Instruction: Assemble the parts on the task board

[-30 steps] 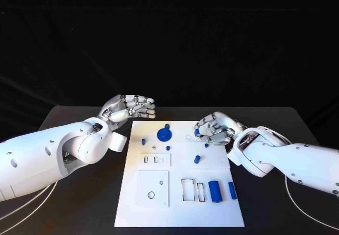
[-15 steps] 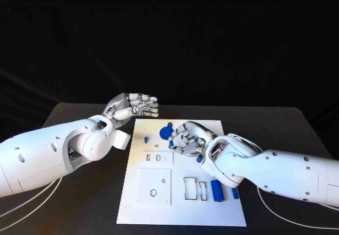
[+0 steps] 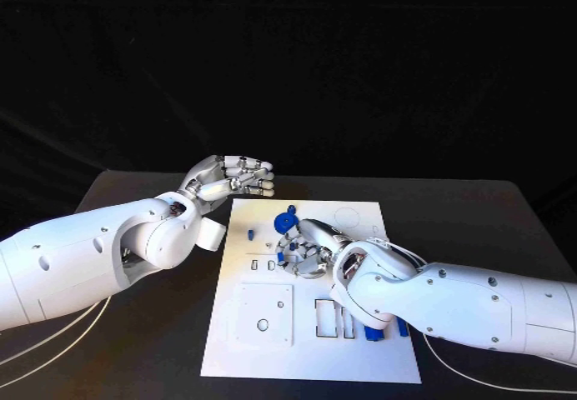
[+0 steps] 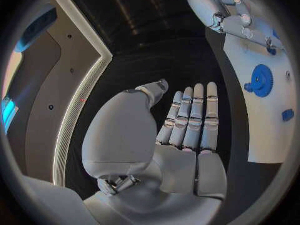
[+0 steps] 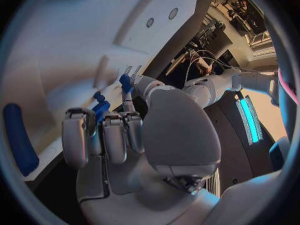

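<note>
Below, a black table (image 3: 144, 333) against a dark backdrop, the white board (image 3: 315, 350) at its middle.
Left hand (image 3: 231, 177) hovers past the board's far corner, fingers straight, empty. Right hand (image 3: 307, 250) curls over small blue parts (image 5: 100, 105) near the gear (image 3: 286, 222); grip unclear. No writing legible.

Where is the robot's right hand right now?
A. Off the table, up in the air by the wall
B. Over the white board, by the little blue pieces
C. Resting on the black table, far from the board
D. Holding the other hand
B. In the head view the right hand is over the white board, its fingers curled down among the little blue pieces near the blue gear. Whether it grips one is not clear.
</note>
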